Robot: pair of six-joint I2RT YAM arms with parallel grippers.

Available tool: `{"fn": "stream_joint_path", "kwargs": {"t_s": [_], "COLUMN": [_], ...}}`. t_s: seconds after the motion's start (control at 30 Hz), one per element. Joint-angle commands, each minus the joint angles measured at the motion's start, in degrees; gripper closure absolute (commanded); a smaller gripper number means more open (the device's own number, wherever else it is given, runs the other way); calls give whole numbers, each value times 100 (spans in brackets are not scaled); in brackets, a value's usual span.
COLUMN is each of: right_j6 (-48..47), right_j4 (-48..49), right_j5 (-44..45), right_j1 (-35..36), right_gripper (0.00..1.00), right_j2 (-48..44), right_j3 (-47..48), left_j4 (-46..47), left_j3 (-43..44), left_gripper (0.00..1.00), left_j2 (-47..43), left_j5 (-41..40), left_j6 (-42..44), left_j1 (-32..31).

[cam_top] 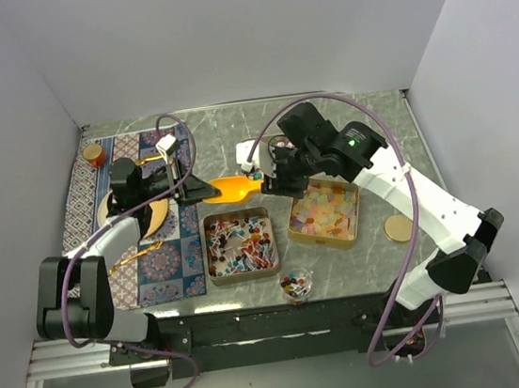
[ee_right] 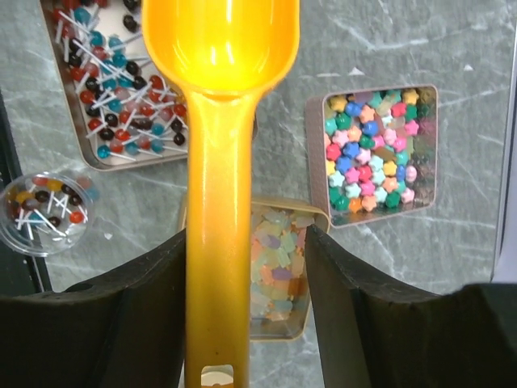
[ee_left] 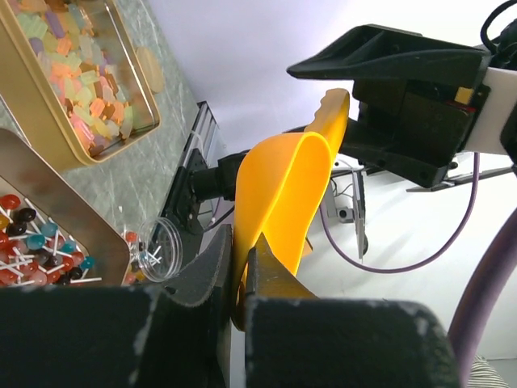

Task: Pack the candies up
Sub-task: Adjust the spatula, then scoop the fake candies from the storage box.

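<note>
Plain white walls (cam_top: 240,35) enclose a grey marbled table (cam_top: 363,115), with a patterned blue cloth (cam_top: 168,262) at its left.

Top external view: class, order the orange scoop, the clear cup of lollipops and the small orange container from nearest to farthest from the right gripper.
1. Orange scoop: its handle lies between the right gripper's open fingers.
2. Clear cup: near edge, middle.
3. Small orange container: far-left corner.

I work in a lab test booth: plain white walls (cam_top: 240,35) box in my marbled table (cam_top: 373,118), and a bare aluminium frame (cam_top: 482,309) runs along its near edge.
</note>
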Motion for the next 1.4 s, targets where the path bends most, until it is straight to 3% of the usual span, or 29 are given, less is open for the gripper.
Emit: {"fn": "stream_joint_path", "kwargs": {"t_s": [0.0,0.13,0.4,0.5,0.53,0.57,0.6,0.63,0.67,0.7,0.77,0.83,0.9,1.03,1.17,1.27,1.37], "right_j6": [151,186,-24,-42,-51,-51,-77,-95,-130,-261,-533,-1078,-1559,-2133,-2634,-2933,-3100], "right_j4": [264,70,-246,-211,-220,-246,-307,-316,-360,-491,-842,-1414,-1790,-2145,-1855,-1627,-1538], "right_j5": [-547,-802,-802,-864,-846,-829,-759,-654,-427,-346,65,426,944,2131,3037,3547,3890], "right_j1": [-20,-20,-29,-11,-20,-37,-38,-29,-107,-178,-344,-564,-792,-1152,-1452,-1558,-1593], "right_gripper": [40,49,55,67,82,87,93,100,100,100,100,100,100,100,100,100,100], "right_j2": [-69,116,345,379,415,485,503,503,468,424,345,170,-15,-384,-675,-684,-552], "right_j3": [44,246,158,184,228,289,377,430,474,544,615,510,126,-833,-1625,-1916,-1960], "left_j4": [16,-160,-151,-265,-300,-396,-606,-1705,-2255,-2878,-3796,-3983,-4238,-4730,-4774,-5160,-5468], "left_j3": [278,471,604,612,621,647,682,909,1059,1191,1473,1465,1334,720,-2,-301,-608], "left_gripper": [99,99,99,99,99,99,93,81,64,45,40,34,32,33,37,43,58], "left_j2": [156,279,446,481,490,508,534,534,491,456,315,227,121,-10,-414,-703,-1046], "left_j5": [158,175,184,193,184,184,19,-157,-368,-1066,-1755,-2669,-3049,-4224,-4710,-4887,-4905], "left_j6": [154,268,338,470,488,575,759,1091,1930,2295,2884,2975,2967,2782,2510,2413,2211], "left_j1": [-25,-33,-33,-33,-33,-33,-25,2,132,238,527,608,582,354,266,257,265]}}
